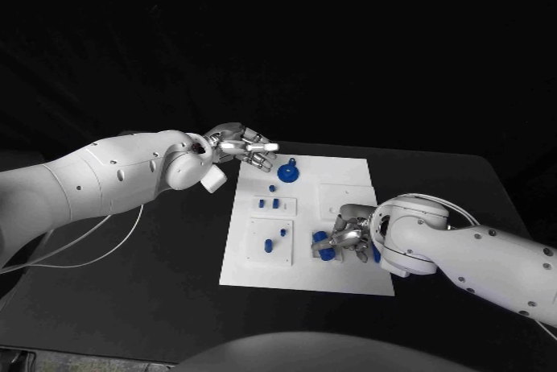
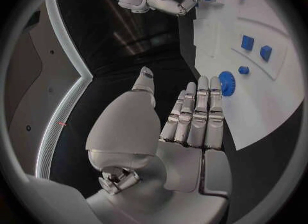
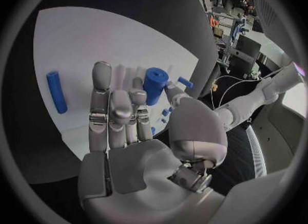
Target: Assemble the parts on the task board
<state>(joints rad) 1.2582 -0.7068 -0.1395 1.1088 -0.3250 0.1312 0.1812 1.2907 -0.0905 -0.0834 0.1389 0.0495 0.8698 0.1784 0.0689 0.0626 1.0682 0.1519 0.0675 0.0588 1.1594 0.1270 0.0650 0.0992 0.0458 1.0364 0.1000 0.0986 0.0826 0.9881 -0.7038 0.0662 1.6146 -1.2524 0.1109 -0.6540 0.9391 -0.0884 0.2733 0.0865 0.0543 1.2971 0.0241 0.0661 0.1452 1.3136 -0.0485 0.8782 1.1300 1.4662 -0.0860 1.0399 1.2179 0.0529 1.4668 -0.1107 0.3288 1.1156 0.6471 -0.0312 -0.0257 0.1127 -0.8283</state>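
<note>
Task board (image 1: 348, 271): white plate at the centre of the black tabletop (image 1: 452, 187), with bare black surface open on every side.

My right hand (image 1: 348, 237): over the board's 4 o'clock area, near its right edge, fingers pinching a blue cylinder (image 3: 154, 84). A blue peg (image 3: 56, 91) lies loose on the board beside it.

My left hand (image 1: 241, 147): at the board's 11 o'clock corner, fingers straight and pressed together, holding nothing, fingertips (image 2: 203, 82) just beside the blue gear (image 1: 288, 174).

Small blue parts (image 1: 270, 202) stand at the board's 9 o'clock side.
</note>
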